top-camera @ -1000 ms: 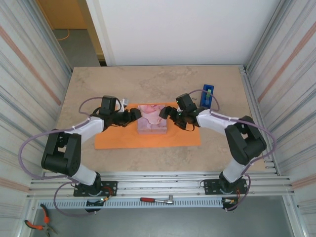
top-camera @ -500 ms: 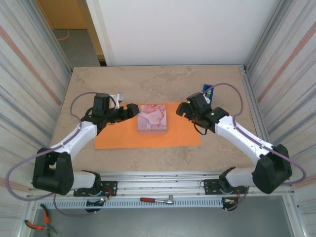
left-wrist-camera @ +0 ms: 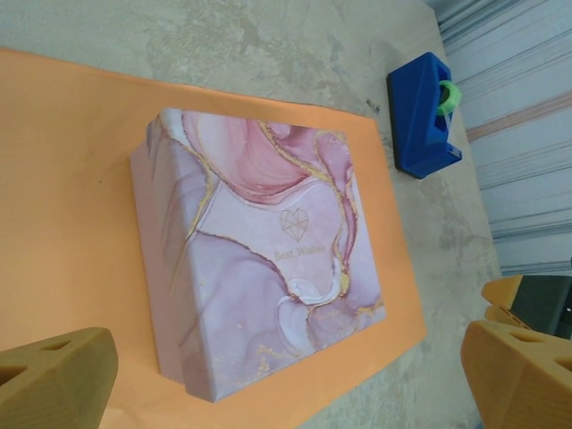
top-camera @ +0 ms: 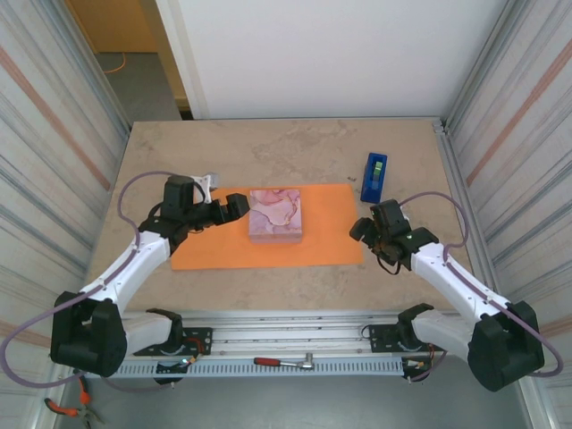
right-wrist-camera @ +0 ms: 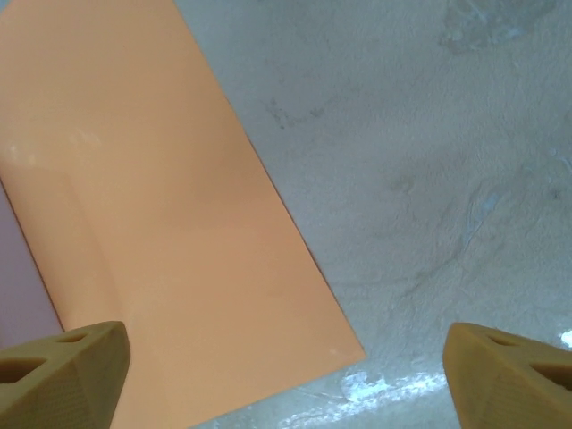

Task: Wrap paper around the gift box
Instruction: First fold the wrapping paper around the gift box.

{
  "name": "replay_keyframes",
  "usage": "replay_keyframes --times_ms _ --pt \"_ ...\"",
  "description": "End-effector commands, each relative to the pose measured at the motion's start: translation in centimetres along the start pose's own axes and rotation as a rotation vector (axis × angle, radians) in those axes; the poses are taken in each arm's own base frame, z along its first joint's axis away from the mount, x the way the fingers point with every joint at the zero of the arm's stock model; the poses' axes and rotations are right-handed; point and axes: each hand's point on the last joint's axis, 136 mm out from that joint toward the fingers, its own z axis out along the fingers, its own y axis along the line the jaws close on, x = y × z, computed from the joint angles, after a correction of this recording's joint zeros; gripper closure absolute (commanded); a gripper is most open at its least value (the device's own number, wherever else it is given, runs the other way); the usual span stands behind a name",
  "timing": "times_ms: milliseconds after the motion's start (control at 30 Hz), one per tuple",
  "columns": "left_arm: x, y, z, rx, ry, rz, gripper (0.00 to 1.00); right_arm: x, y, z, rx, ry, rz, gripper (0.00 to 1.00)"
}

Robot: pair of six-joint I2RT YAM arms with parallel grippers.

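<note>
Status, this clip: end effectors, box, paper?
Left end effector open, left of gift box. Right end effector open, by near-right corner of paper. Box sits on paper, unwrapped. Tape dispenser off paper.

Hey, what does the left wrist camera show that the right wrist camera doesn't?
The left wrist camera adds the gift box's whole marbled top with its heart logo, plus the blue tape dispenser. The right wrist camera adds a close look at a faint crease running across the sheet. Both have the orange paper lying flat, its corner, and the stone table. A pinkish sliver at the right wrist view's left edge is probably the box's side.
</note>
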Motion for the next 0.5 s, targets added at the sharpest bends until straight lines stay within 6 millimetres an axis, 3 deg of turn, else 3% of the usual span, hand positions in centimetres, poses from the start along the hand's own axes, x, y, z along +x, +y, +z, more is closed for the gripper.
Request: replay_keyframes --times_ms 0,67,200,467 --pt "0.7 0.7 0.3 -0.028 0.022 0.022 0.01 0.9 -0.1 -0.1 -0.04 0.06 -0.056 0.2" --pt "0.8 0.9 0.5 -0.033 0.023 0.027 0.01 1.1 0.0 0.1 -0.059 0.082 -0.066 0.29" --pt "1.0 1.2 0.8 -0.04 0.036 0.022 0.01 1.7 0.1 0.9 -0.09 0.124 -0.068 0.37" --pt "1.3 1.3 0.8 -0.051 0.043 0.046 0.01 3.3 -0.4 3.5 -0.082 0.199 -0.074 0.44"
